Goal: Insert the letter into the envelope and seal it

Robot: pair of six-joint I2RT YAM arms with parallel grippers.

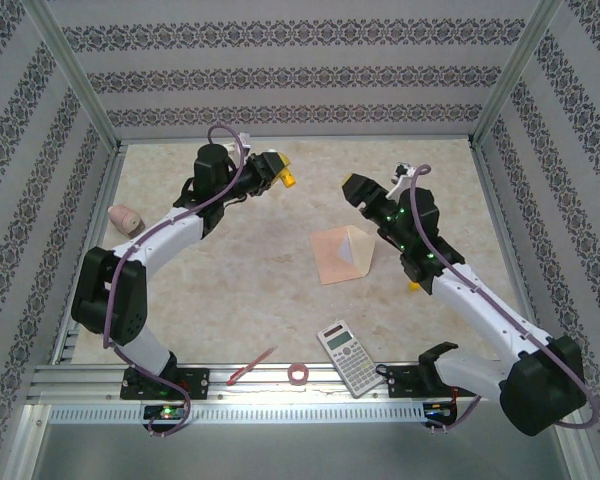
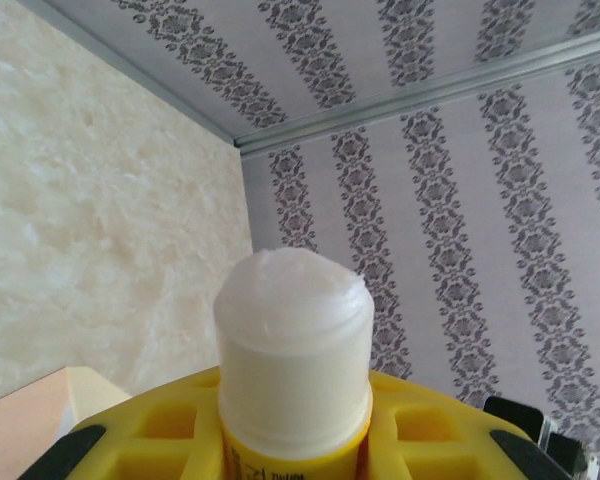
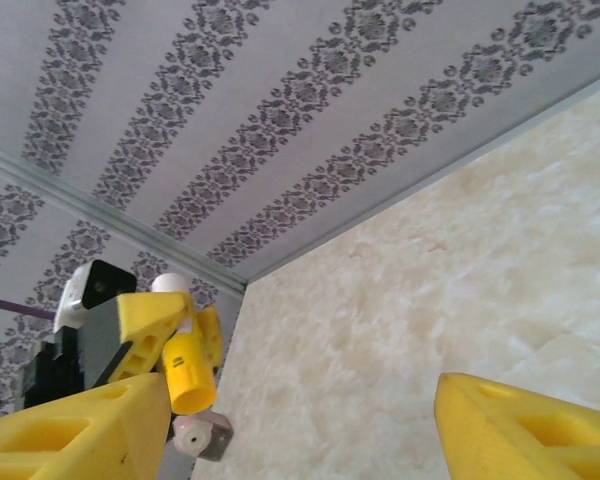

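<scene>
The peach envelope lies on the table's middle right, its paler triangular flap showing. The letter is partly in view. My left gripper hovers over the far middle of the table, shut on a yellow glue stick. In the left wrist view the stick's bare white glue end stands up between the yellow fingers. My right gripper hangs above and behind the envelope, open with nothing between its fingers. In the right wrist view it faces the left gripper and the glue stick.
A calculator, a pink tape ring and a thin red strip lie along the near edge. A pink object sits at the far left. A small yellow piece lies under the right arm. Patterned walls close in three sides.
</scene>
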